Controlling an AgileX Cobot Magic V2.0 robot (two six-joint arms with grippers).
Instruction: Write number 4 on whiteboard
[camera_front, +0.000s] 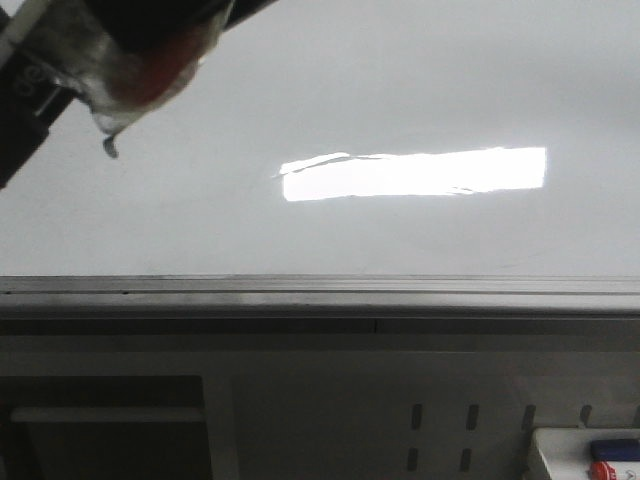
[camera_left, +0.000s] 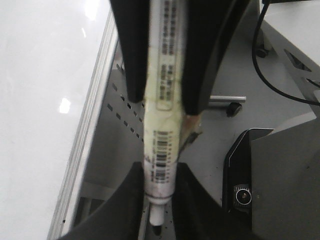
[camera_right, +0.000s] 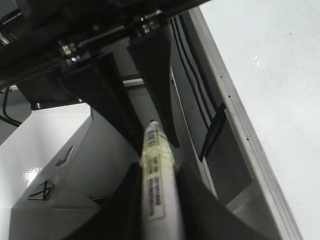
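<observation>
We see the whiteboard (camera_front: 320, 90) blank and glossy ahead, its rail beside both arms, the left claw (camera_left: 159, 200) clamped on a marker (camera_left: 162, 130) with its tip off the board, and the right claw (camera_right: 157, 185) closed around the same marker (camera_right: 157, 170).

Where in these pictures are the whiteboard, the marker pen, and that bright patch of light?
whiteboard (camera_front: 420, 80): front view, bare glossy surface.
marker in the left gripper (camera_left: 161, 150): left wrist view, barcode-labelled barrel.
same marker in the right gripper (camera_right: 157, 175): right wrist view, labelled barrel.
light reflection (camera_front: 415, 173): front view, middle of bright rectangle.
</observation>
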